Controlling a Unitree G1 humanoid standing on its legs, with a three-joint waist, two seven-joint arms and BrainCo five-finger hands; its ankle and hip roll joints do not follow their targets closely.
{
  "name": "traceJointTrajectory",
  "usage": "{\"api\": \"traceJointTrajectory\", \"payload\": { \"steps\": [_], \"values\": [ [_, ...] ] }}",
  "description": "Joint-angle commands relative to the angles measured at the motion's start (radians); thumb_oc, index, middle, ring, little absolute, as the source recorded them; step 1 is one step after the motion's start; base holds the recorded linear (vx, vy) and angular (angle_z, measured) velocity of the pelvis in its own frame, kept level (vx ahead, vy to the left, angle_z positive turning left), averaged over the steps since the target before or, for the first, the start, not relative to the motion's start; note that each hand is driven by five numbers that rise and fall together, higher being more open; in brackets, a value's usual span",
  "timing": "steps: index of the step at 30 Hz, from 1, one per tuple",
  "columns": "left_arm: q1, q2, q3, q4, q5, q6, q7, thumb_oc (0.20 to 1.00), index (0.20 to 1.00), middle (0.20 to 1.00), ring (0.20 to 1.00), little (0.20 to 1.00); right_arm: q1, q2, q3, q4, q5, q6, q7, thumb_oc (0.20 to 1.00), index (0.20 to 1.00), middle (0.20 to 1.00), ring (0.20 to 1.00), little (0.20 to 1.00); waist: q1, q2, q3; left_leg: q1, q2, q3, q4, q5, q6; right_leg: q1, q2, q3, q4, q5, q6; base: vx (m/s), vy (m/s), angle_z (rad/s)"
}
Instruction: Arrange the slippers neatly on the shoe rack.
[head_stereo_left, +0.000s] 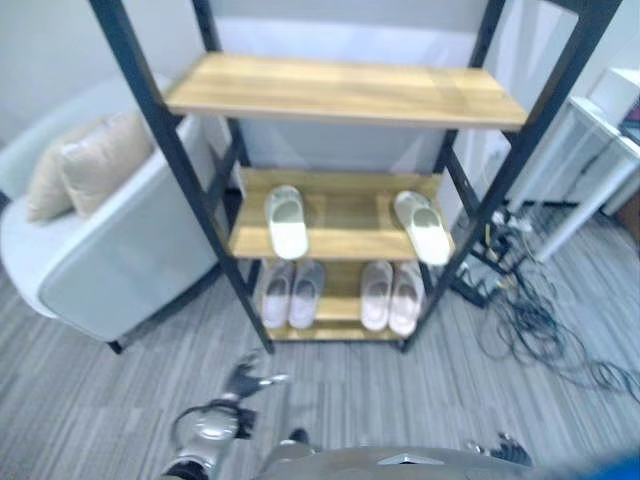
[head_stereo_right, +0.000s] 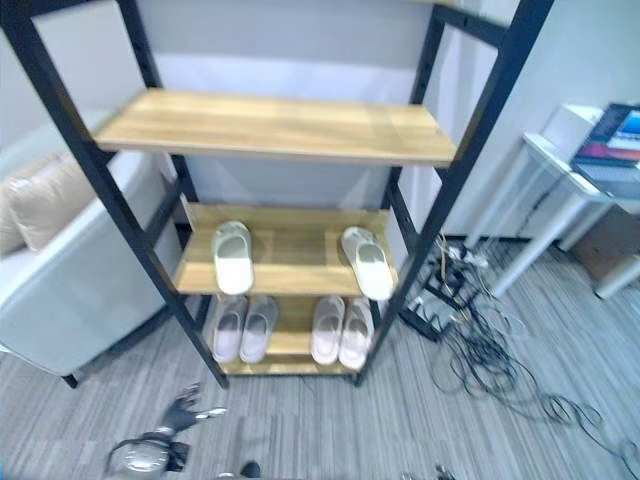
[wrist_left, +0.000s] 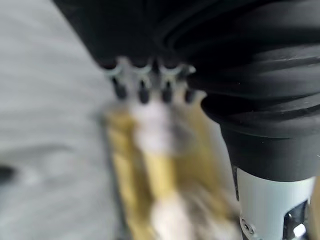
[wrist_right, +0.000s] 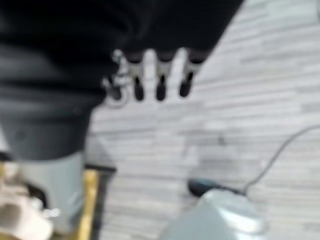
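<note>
My left hand (head_stereo_left: 243, 383) hangs low over the grey striped floor (head_stereo_left: 90, 400), fingers loose and straight, empty; my right hand (wrist_right: 155, 75) is likewise relaxed, holding nothing. Ahead, the black-framed wooden shoe rack (head_stereo_left: 350, 90): two pale pairs on the bottom shelf (head_stereo_left: 340, 310), two white slippers, left one (head_stereo_left: 287, 222) and right one (head_stereo_left: 423, 226), well apart on the middle shelf. I'd step closer and slide these together, toes aligned.
</note>
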Motion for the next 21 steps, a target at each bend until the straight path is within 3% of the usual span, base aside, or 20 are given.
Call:
{"api": "traceJointTrajectory", "payload": {
  "steps": [1,4,11,13,17,21],
  "values": [
    [-0.008,0.050,0.027,-0.208,0.094,0.014,-0.037,1.000,1.000,1.000,1.000,1.000,-0.025,-0.038,-0.026,-0.017,0.003,0.000,-0.026,1.000,1.000,1.000,1.000,1.000,0.021,0.028,0.058,0.018,0.017,-0.005,-0.068,0.011,0.003,0.001,-0.001,0.001,0.017,-0.027,-0.003,0.06,-0.279,0.19],
    [-0.013,0.080,0.014,-0.305,0.156,0.024,-0.040,1.000,1.000,1.000,1.000,1.000,-0.017,-0.052,-0.044,-0.008,-0.001,0.006,-0.047,1.000,1.000,1.000,1.000,1.000,0.006,0.045,0.042,0.052,0.034,0.016,-0.107,0.029,-0.006,0.046,0.013,0.009,-0.061,-0.002,-0.006,-0.01,-0.198,0.08],
    [-0.156,0.126,0.072,-0.512,0.129,0.017,0.015,1.000,1.000,1.000,1.000,1.000,-0.004,-0.061,0.002,-0.070,-0.076,0.012,-0.046,1.000,1.000,1.000,1.000,1.000,-0.029,0.062,0.019,0.108,0.045,0.049,-0.124,0.010,0.004,0.076,0.013,0.056,-0.103,0.017,-0.003,0.03,-0.019,-0.33],
    [-0.274,0.129,0.086,-0.455,0.213,0.041,0.075,1.000,1.000,1.000,1.000,1.000,-0.001,-0.061,0.027,-0.096,-0.115,0.020,-0.034,1.000,1.000,1.000,1.000,1.000,-0.057,0.072,0.019,0.130,0.047,0.070,-0.140,0.005,0.008,0.079,0.004,0.073,-0.112,0.026,0.001,0.07,0.054,-0.25],
    [-0.356,0.137,0.124,-0.377,0.235,0.055,0.136,1.000,1.000,1.000,1.000,1.000,-0.010,-0.059,0.043,-0.104,-0.132,0.022,-0.024,1.000,1.000,1.000,1.000,1.000,-0.070,0.074,0.023,0.133,0.044,0.091,-0.138,-0.006,0.014,0.072,-0.007,0.092,-0.118,0.036,0.008,0.02,0.065,-0.14],
    [-0.345,0.159,0.149,-0.430,0.250,0.055,0.143,1.000,1.000,1.000,1.000,1.000,-0.007,-0.051,0.031,-0.094,-0.137,0.025,-0.020,1.000,1.000,1.000,1.000,1.000,-0.064,0.060,0.033,0.122,0.023,0.111,-0.097,-0.044,0.033,0.051,-0.036,0.113,-0.090,0.044,0.024,0.02,0.149,-0.25]
  ]
}}
